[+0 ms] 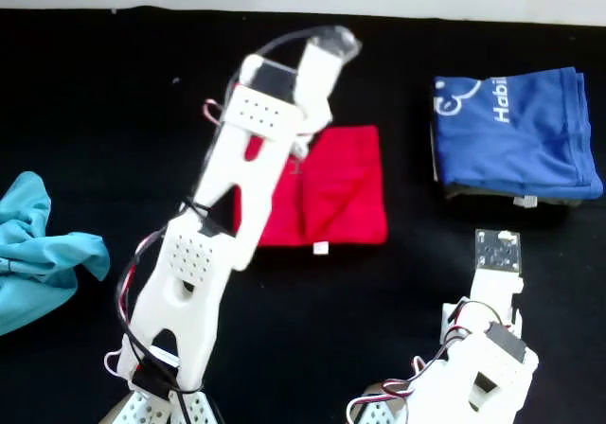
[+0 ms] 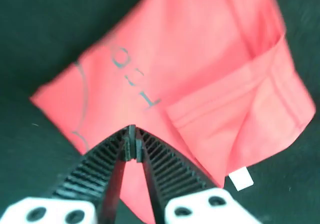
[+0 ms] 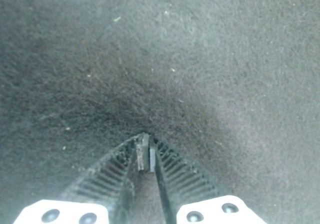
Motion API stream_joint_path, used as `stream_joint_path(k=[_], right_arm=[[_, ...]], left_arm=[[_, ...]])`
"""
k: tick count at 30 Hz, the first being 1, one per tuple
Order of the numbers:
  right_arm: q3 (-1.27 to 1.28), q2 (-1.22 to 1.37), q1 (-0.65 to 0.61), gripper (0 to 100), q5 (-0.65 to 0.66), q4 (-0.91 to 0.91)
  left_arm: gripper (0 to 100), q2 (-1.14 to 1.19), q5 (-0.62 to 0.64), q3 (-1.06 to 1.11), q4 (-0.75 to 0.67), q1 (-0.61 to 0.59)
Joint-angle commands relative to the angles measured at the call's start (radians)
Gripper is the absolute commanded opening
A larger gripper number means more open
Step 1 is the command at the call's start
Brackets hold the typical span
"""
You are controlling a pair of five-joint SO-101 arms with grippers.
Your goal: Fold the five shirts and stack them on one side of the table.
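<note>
Red shirt (image 1: 331, 192) lies folded mid-surface, near the stacked blue shirt (image 1: 511, 131). Left pincer (image 2: 134, 144) hovers over it, tips pressed together, empty (right pincer (image 3: 147, 154) likewise, but resting on bare surface (image 3: 200, 59)). Next, I reckon: grab red, stack it.

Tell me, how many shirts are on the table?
At least 4: a red shirt folded in the middle, a blue shirt folded at the right, a greyish one under it, a teal shirt crumpled at the left edge. Others may lie hidden under the blue one.
</note>
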Motion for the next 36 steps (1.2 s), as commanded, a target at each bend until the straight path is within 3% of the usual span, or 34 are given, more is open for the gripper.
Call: stream_joint_path(k=[1, 8, 17, 24, 36], right_arm=[[0.028, -0.001, 0.012, 0.6, 0.009, -0.027], [0.028, -0.001, 0.012, 0.6, 0.009, -0.027], [0.028, -0.001, 0.013, 0.6, 0.009, -0.033], [0.028, -0.001, 0.013, 0.6, 0.009, -0.033], [0.028, -0.001, 0.013, 0.6, 0.009, -0.033]], left_arm=[[1, 0.010, 0.009, 0.074, 0.008, 0.047], [1, 0.051, 0.011, 0.090, 0.012, 0.197], [1, -0.111, 0.066, 0.090, 0.014, 0.309], [1, -0.242, 0.066, 0.094, 0.009, 0.208], [1, -0.053, 0.068, 0.099, 0.064, -0.008]])
